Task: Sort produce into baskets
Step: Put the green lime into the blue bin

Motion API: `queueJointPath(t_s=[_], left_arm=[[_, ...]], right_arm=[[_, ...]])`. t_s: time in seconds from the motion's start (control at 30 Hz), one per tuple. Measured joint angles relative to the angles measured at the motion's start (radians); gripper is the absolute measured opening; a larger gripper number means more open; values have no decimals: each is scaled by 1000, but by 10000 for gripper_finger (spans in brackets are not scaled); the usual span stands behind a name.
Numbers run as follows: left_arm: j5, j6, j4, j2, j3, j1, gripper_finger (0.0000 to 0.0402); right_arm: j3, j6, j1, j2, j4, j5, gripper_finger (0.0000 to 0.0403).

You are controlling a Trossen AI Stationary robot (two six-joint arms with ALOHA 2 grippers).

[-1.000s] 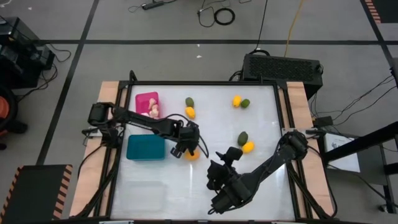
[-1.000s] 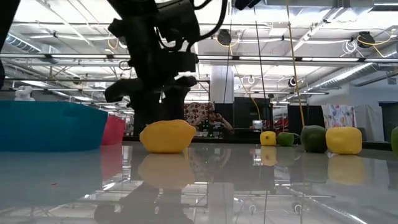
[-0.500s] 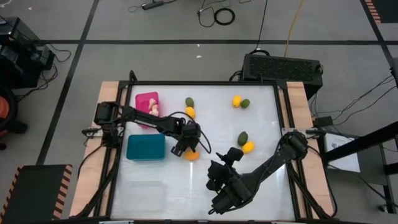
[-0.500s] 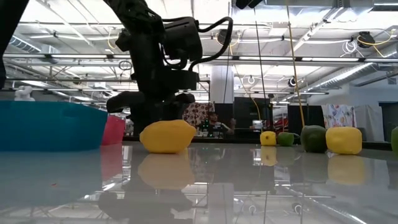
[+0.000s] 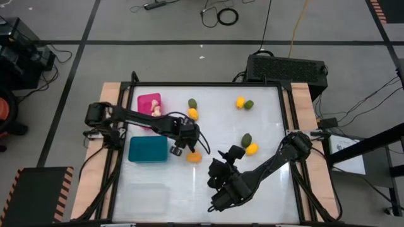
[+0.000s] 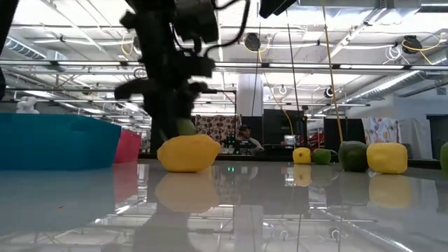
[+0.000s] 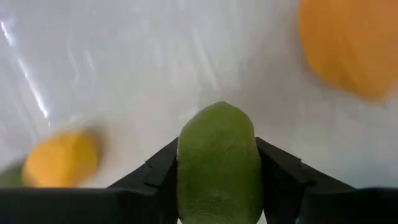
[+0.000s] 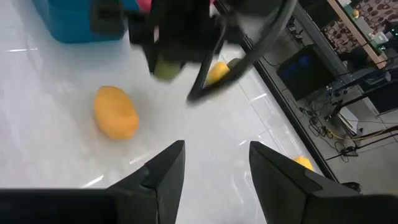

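Note:
My left gripper [image 5: 178,150] is shut on a dark green oval fruit [image 7: 217,163] above the table, just right of the teal bin [image 5: 148,149]. The fruit also shows in the low view [image 6: 186,127] and the right wrist view [image 8: 166,67]. A yellow-orange fruit [image 5: 194,157] lies on the table right beside it. The pink bin [image 5: 148,101] at the far left holds pale bulbs [image 5: 156,112]. The clear bin [image 5: 148,197] stands at the near left. My right gripper [image 8: 214,168] is open and empty over the table's near middle [image 5: 216,169]. My left gripper pinches the green fruit by its two opposite sides [image 7: 184,163] between its two fingers. The fingers point down from above, and the fruit's rounded end [image 7: 217,118] sticks out past the fingertips. The fruit is lifted clear of the table.
Pairs of green and yellow fruits lie on the table: one at the far middle [image 5: 192,108], one at the far right [image 5: 244,103], one at the right [image 5: 249,144]. The bare white tabletop [image 5: 265,189] lies at the near right.
My left gripper has risen and gone toward the table's left edge, toward the teal bin, away from the yellow-orange fruit, which stays where it was. The green fruit shows between its fingers now.

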Motion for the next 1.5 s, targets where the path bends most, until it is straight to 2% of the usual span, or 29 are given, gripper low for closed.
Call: queueJointPath(t_s=[0.1, 0.3, 0.5, 0.63, 0.8, 0.93, 1.37, 1.5], left_arm=[[13, -90, -121, -110, 28, 0, 173], [169, -357, -312, -401, 17, -18, 175], [191, -567, -352, -650, -108, -81, 175], [181, -627, -313, -740, -243, -99, 175], [172, -652, -295, -753, -388, -101, 176], [129, -645, -284, -732, -453, -101, 176], [135, -649, -261, -719, -467, -101, 176], [135, -697, -261, -720, -467, -101, 177]], right_arm=[[0, 0, -4, 0, 0, 1, 171], [0, 0, -6, 0, 9, 0, 171], [0, 0, -6, 0, 27, 0, 171], [0, 0, -6, 0, 46, 0, 171], [0, 0, -7, 0, 57, 0, 171], [0, 0, -7, 0, 65, 0, 171], [0, -4, -7, 0, 71, 0, 171], [0, -4, -7, 0, 72, -2, 171]])
